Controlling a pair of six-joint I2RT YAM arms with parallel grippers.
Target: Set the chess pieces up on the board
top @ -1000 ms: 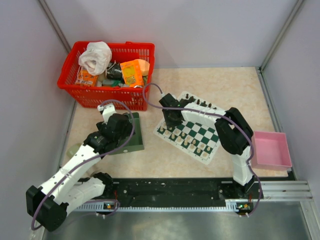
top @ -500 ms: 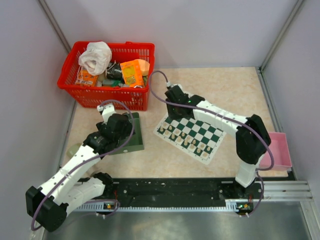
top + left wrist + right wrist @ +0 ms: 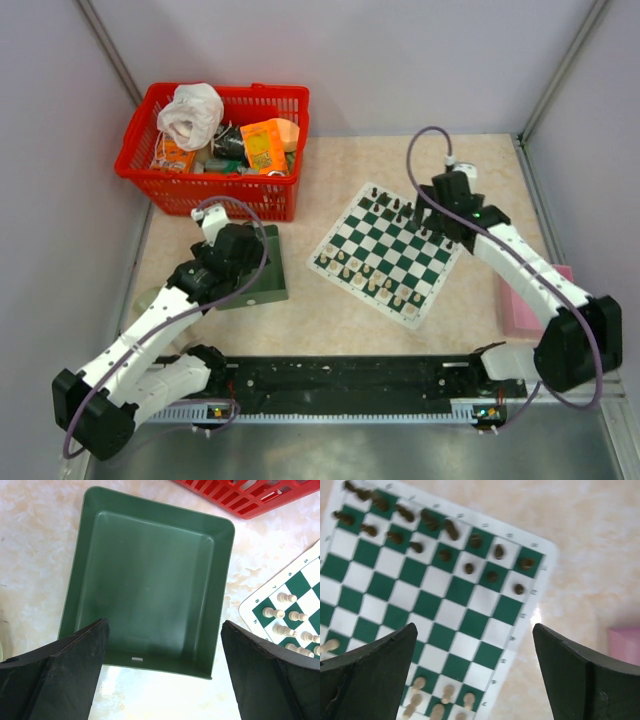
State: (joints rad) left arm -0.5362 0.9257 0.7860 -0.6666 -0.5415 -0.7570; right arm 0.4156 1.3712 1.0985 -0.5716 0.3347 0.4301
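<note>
Green-checked board [image 3: 470, 596] lies directly beneath the right pincer [image 3: 474, 632], whose jaws stand wide apart, empty.

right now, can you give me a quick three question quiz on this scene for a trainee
1. True or false: the white pieces stand in the green tray.
2. Which hang over that tray: the left fingers or the right fingers?
3. The black pieces stand on the board at: A, the side nearest the arm bases; B, the far side; C, the middle rows.

Key: 1 false; 2 left; 3 B.
</note>
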